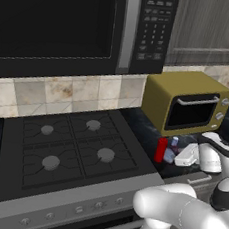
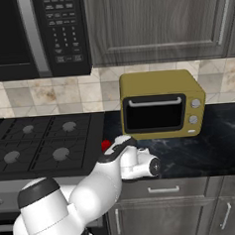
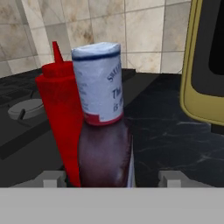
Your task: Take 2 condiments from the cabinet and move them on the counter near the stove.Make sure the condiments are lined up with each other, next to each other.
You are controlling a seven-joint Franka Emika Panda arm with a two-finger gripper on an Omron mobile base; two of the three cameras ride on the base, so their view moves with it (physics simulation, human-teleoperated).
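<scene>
Up close, dark brown bottle [image 3: 105,153] — pale cap, red-banded label.

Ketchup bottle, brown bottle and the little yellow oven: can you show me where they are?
Ketchup bottle [image 3: 61,109], hand view, on its red side below the cap.
Brown bottle [image 3: 103,153], hand view, on its dark body under the pale cap.
Yellow oven [image 2: 151,80], right base view, on its flat top.

Arm [image 2: 94,185] low, jaws apart
</scene>
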